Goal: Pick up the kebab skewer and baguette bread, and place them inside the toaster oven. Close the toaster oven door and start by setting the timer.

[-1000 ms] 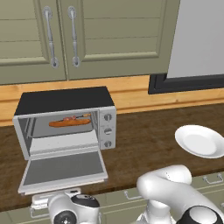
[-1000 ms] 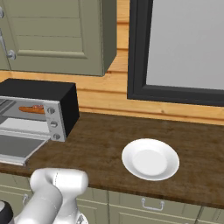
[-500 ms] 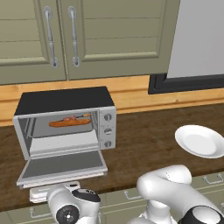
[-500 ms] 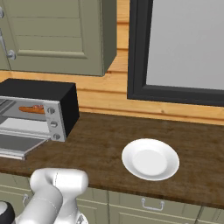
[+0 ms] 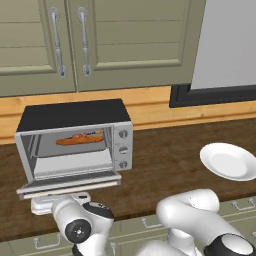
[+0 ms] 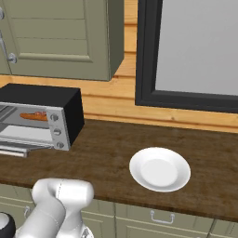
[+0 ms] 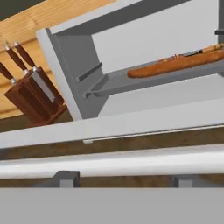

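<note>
Since the earlier frames the toaster oven door (image 5: 70,185) has swung up a little from lying flat, and the arm's wrist under it has risen with it, near the table's front edge. The door now hangs open, hinged at the bottom, its bar handle (image 7: 112,161) running straight across the hand view just beyond the claw (image 7: 120,180). The two dark fingertips (image 7: 65,178) rise right below that bar, one on each side; they stand apart, and whether they touch the handle I cannot tell.

The toaster oven (image 5: 75,140) stands on the dark wooden table (image 5: 165,160) below the green wall cabinets (image 5: 100,40). Inside it, on the rack, lies the baguette bread (image 5: 80,140), with the kebab skewer (image 5: 87,134) just behind it, touching or nearly so. To the oven's right, well apart, a white plate (image 6: 159,169) sits on the table. In the hand view a wooden knife block (image 7: 33,96) stands beside the oven
</note>
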Controlling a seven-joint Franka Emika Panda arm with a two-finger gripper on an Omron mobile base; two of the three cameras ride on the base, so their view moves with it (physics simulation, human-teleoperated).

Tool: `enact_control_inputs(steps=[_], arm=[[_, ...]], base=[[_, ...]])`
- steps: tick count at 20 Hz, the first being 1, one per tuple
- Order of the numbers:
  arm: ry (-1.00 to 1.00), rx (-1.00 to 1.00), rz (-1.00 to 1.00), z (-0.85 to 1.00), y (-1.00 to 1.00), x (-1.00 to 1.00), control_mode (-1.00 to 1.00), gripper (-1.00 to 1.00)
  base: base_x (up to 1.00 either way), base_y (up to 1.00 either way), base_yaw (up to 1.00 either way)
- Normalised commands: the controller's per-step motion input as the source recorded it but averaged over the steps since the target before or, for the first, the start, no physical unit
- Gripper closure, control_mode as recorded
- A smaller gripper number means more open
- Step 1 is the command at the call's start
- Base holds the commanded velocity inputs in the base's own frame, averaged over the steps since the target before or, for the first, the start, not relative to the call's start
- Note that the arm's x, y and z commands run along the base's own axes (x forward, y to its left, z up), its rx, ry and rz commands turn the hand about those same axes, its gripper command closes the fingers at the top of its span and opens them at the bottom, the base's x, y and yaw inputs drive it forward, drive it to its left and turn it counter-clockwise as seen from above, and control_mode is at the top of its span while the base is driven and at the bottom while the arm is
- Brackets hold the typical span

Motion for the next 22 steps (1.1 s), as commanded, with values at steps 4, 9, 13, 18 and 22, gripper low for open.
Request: enact_control_inputs(steps=[4, 9, 13, 18, 22], arm=[[0.0, 0.0, 0.0, 0.15, -0.09, 0.61, -1.0, -1.0], [0.0, 0.0, 0.0, 0.07, -0.09, 0.59, -1.0, -1.0], [0.0, 0.0, 0.0, 0.03, -0.15, 0.53, -1.0, -1.0], [0.0, 0.0, 0.0, 0.0, -0.16, 0.51, -1.0, -1.0], [0.0, 0.0, 0.0, 0.0, -0.14, 0.54, -1.0, -1.0]], base=[[0.0, 0.0, 0.0], [0.0, 0.0, 0.0], [0.0, 0.0, 0.0], [0.0, 0.0, 0.0], [0.0, 0.0, 0.0]])
